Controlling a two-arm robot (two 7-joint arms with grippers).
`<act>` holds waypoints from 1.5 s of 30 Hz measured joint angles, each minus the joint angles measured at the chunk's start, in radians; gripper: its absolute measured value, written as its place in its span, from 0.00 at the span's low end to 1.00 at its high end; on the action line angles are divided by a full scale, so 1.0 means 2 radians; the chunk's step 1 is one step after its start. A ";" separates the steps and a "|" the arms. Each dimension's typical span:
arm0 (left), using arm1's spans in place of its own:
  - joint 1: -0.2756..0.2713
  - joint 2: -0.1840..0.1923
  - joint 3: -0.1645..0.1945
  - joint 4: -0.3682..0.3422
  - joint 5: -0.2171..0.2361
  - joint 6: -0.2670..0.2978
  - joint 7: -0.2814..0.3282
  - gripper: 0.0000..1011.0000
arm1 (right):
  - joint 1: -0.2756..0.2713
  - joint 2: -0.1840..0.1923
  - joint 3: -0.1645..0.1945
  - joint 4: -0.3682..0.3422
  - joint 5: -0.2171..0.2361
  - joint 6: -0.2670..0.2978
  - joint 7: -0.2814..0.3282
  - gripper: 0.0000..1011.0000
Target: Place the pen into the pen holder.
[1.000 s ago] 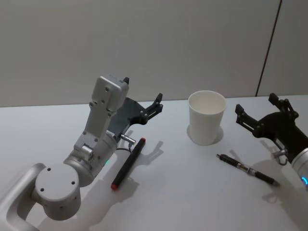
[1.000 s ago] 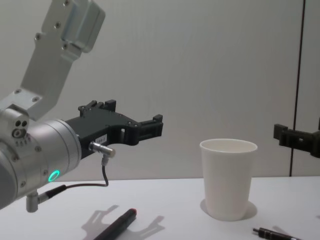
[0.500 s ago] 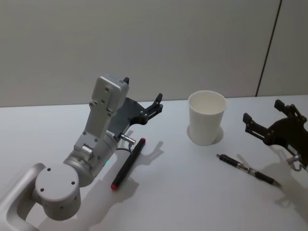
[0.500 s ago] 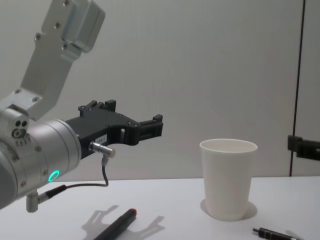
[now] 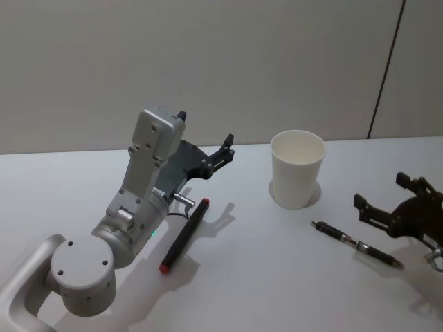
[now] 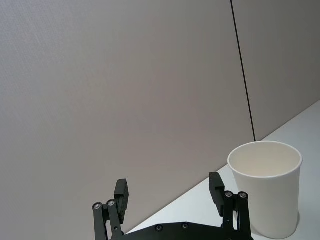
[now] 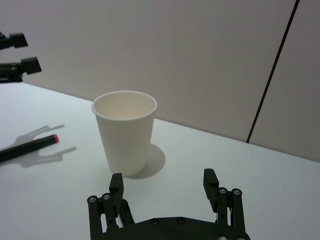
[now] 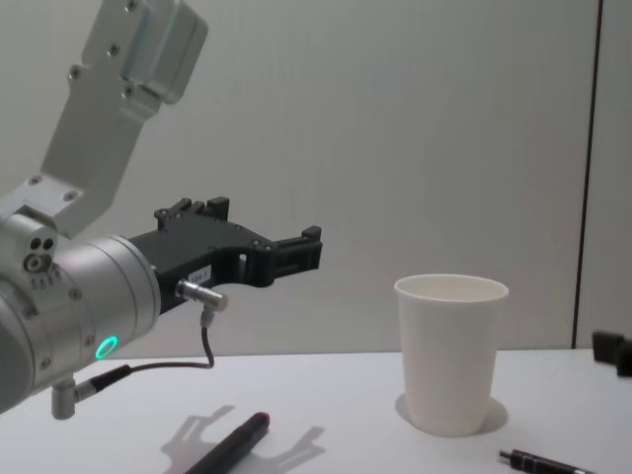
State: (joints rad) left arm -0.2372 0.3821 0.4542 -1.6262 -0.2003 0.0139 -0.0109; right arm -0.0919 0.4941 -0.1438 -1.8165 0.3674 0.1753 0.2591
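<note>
**Right tool lowered beside the black pen, open and empty**

Within the last second the right tool (image 5: 380,191) has gone down from about the height of the pen holder (image 5: 297,169) to just above the worktop (image 5: 263,283), and it has moved away from the holder. I judge this to be the approach for a grasp, with no pen lifted yet. Its fingers are spread wide and touch nothing. The black pen (image 5: 353,243) lies flat just beside and below the fingertips, on the robot's left of them. The holder stands upright farther ahead of the tool, and no pen is in it. The left tool (image 5: 205,129) has not moved. It is also wide open and empty, raised above the red-tipped marker (image 5: 183,235).
</note>
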 joint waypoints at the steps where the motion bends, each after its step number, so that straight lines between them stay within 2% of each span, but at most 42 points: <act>1: 0.000 0.000 0.000 0.000 0.000 0.000 0.000 0.99 | -0.001 0.001 0.000 -0.001 0.000 0.003 0.001 0.99; 9: 0.000 0.000 0.000 0.000 0.000 0.000 0.000 0.99 | -0.011 0.015 0.002 -0.009 -0.006 0.037 0.016 0.99; 10: 0.000 0.000 0.000 0.000 0.000 0.000 0.000 0.99 | -0.012 0.018 0.002 -0.011 -0.009 0.048 0.020 0.99; 21: 0.000 0.000 0.000 0.000 0.000 0.000 0.000 0.99 | -0.011 0.026 -0.005 -0.014 -0.028 0.090 0.044 0.99; 29: 0.000 0.000 0.000 0.000 0.000 0.000 0.000 0.99 | -0.003 0.023 -0.013 -0.007 -0.045 0.104 0.058 0.99; 45: 0.000 0.000 0.000 0.000 0.000 0.000 0.000 0.99 | 0.009 0.013 -0.022 0.018 -0.064 0.105 0.059 0.99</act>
State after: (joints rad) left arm -0.2372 0.3821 0.4542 -1.6262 -0.2004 0.0139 -0.0110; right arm -0.0735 0.5204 -0.1882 -1.7804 0.2398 0.3846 0.3765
